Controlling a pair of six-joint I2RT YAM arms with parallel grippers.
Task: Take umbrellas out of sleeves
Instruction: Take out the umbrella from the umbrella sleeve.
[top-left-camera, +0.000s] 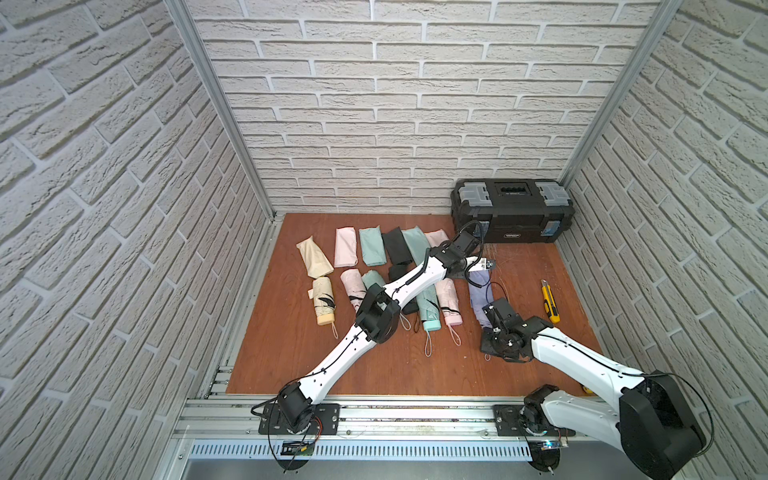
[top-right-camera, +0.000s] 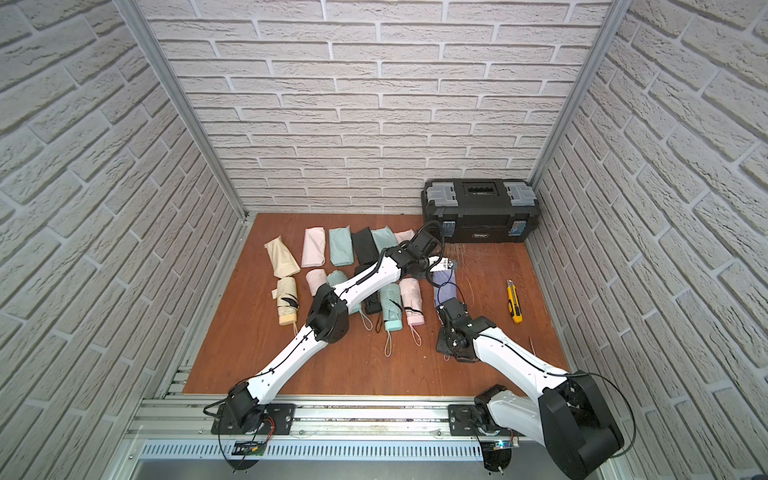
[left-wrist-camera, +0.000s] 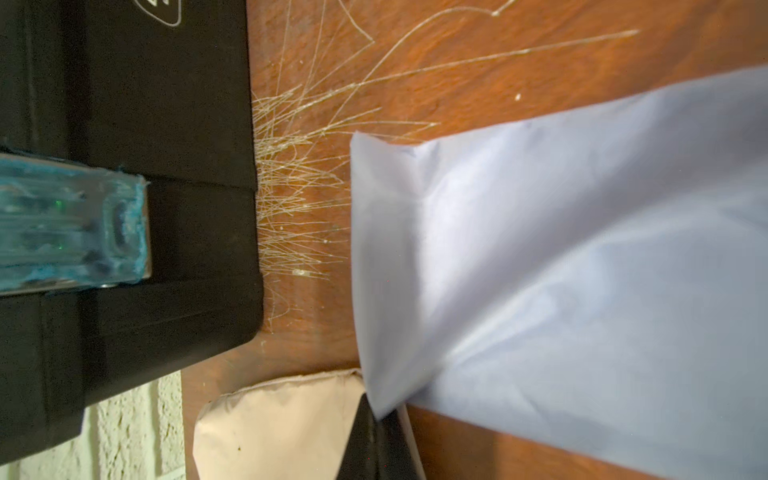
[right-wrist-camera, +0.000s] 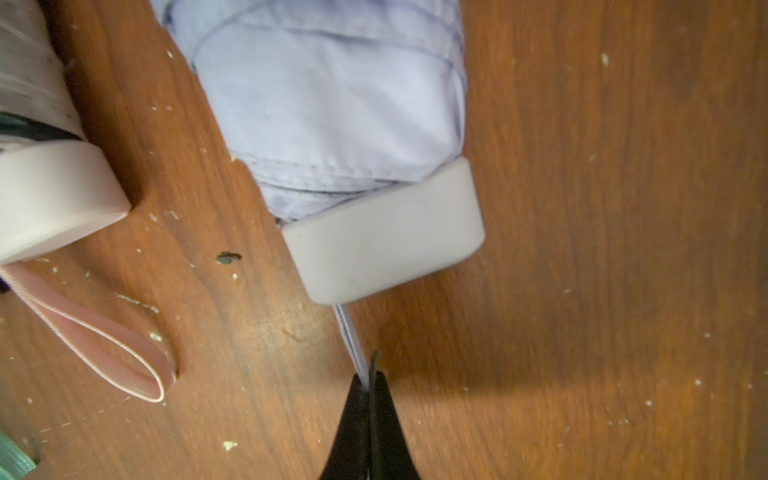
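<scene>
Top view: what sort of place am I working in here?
Probably a mock workshop test cell: brick-patterned wall panels in an aluminium frame, a scratched wooden board, and a black toolbox.

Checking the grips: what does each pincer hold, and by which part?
Left pincer: lilac sleeve, by an end corner. Right pincer: lilac umbrella, by its wrist loop.

Six flat sleeves (top-left-camera: 345, 247) lie in a row at 12 o'clock; six bare umbrellas (top-left-camera: 428, 311) lie just toward 6 o'clock of them. At 3 o'clock lies the lilac umbrella (right-wrist-camera: 332, 104) (wrist loop taut), limp lilac sleeve (left-wrist-camera: 582, 249) at its 12 o'clock end.
</scene>
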